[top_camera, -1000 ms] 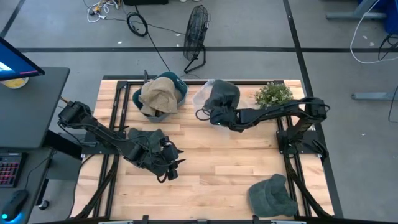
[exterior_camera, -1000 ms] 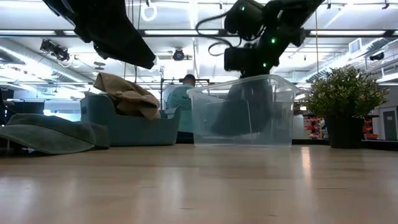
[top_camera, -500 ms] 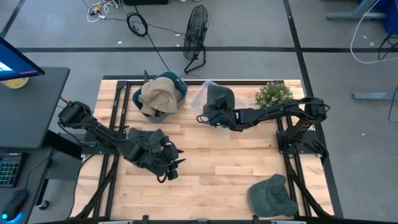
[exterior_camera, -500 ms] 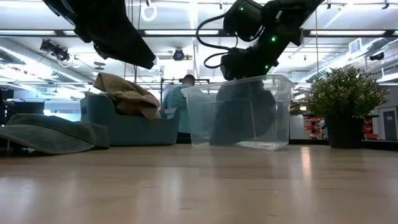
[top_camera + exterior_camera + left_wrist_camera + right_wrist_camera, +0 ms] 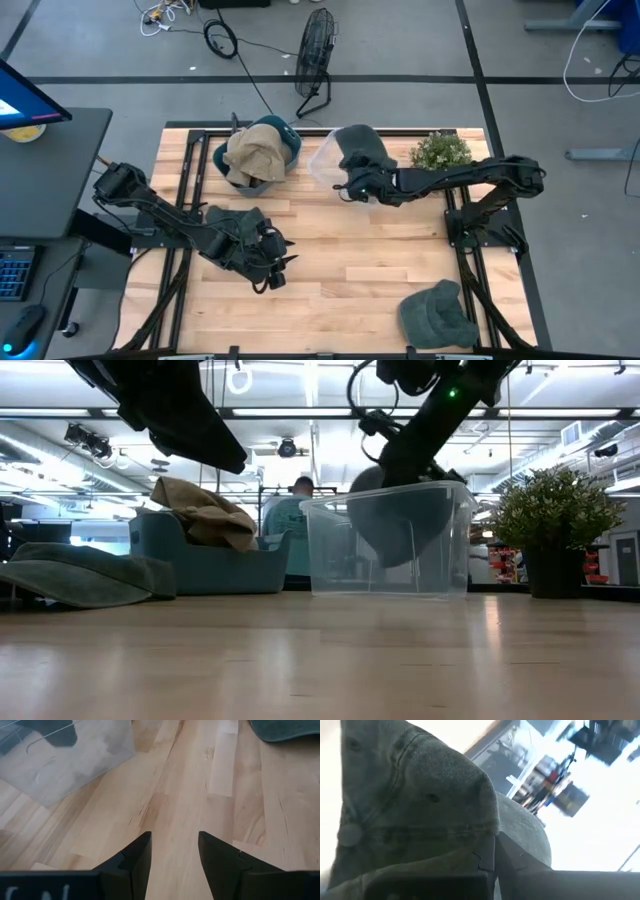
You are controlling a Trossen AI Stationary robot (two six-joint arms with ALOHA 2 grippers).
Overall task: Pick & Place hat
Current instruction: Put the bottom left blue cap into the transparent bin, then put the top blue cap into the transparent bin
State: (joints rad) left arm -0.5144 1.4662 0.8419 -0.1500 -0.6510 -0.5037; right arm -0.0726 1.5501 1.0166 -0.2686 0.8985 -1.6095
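Lifted since the earlier frames, the dark green hat (image 5: 360, 150) now hangs partly above the rim of the clear bin (image 5: 388, 540); half a second ago it sat lower inside, and the bin stands level on the bench (image 5: 340, 270).

Taking the clear bin as landmark, nearest the low camera:
- Left hand (image 5: 172, 851): hovers over bare bench well in front of the bin and to its left, fingers apart and empty. It waits, unchanged in position.
- Second green hat (image 5: 438, 314): lies flat at the front right corner of the bench, well apart from the bin, untouched.
- Right hand (image 5: 352, 184): at the bin's front edge, closed on the dark green hat; the wrist view shows the fabric pinched between its fingers. Judgement: the grip holds the hat at the bin so it can be released inside.
- Blue basket (image 5: 288, 148): just left of the bin, holding a tan hat (image 5: 252, 152).
- Potted plant (image 5: 438, 152): just right of the bin.
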